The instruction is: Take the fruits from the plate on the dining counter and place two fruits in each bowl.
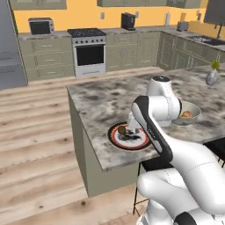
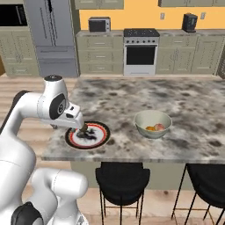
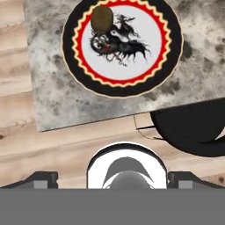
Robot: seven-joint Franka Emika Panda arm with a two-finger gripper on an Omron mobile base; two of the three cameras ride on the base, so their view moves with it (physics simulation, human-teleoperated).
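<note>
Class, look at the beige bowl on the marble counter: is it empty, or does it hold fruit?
It holds fruit. The bowl contains an orange fruit and a pinkish-red fruit, lying side by side inside it.

Hand camera off to the side of plate (image 3: 122, 46)

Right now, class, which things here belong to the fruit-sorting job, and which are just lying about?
Part of the job:
brown fruit on the plate
bowl holding two fruits
dining counter
gripper, open near the plate

Just lying about:
grey vase
black stools
stove
microwave
</note>
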